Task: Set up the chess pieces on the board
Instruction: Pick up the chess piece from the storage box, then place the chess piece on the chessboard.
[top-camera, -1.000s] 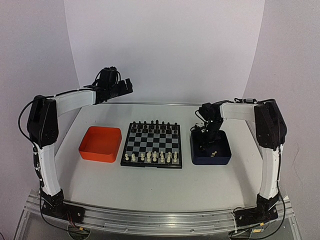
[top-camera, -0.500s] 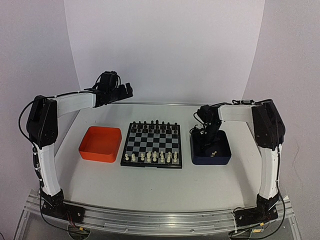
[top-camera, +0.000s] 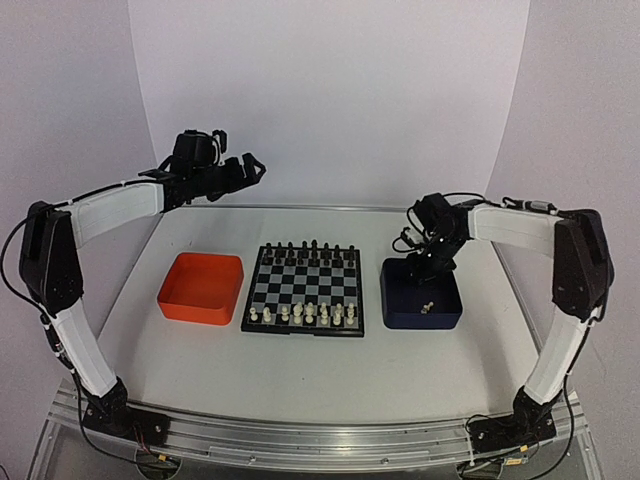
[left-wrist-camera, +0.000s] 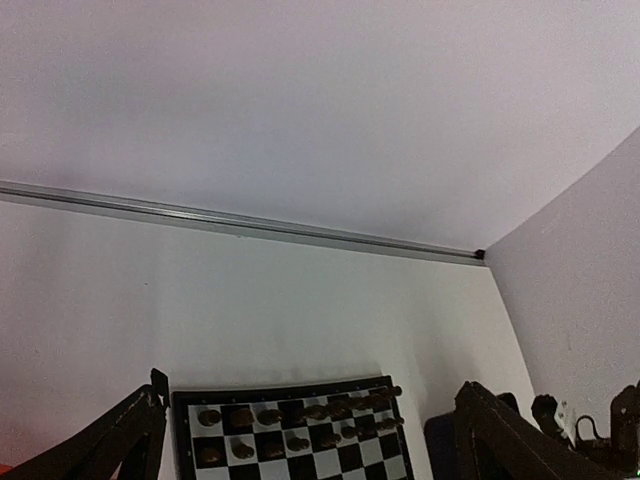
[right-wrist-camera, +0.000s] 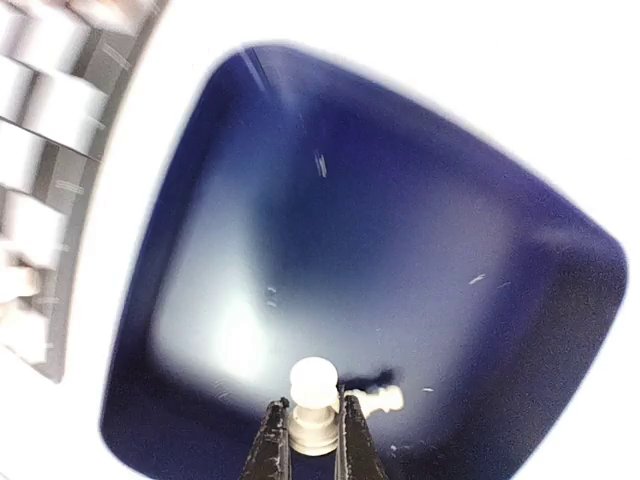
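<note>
You're well into the setup. On the board (top-camera: 303, 282) the black pieces (top-camera: 305, 248) line the far side, and most of the cream chess pieces (top-camera: 300, 315) stand along the near side, though from above they're too small to count or to check square by square. What's left is in the dark blue tray (top-camera: 443, 318), just right of the board. Your right gripper (right-wrist-camera: 309, 415) hangs over it with its fingers pinched on a cream pawn (right-wrist-camera: 313, 382), held upright by its base. A second cream piece (right-wrist-camera: 386, 401) lies on its side on the tray floor just beside the pawn. So I'd judge at least two pieces are not yet placed — the one in your grip and the one below it. Your left gripper (left-wrist-camera: 310, 392) is raised high beyond the orange tray (top-camera: 180, 300), its fingers spread wide and holding nothing. The board and both trays sit in a row on a plain white table (top-camera: 300, 375), matte and evenly lit. A metal rail (top-camera: 320, 440) runs along its near edge, and pale flat walls close off the back and sides.
</note>
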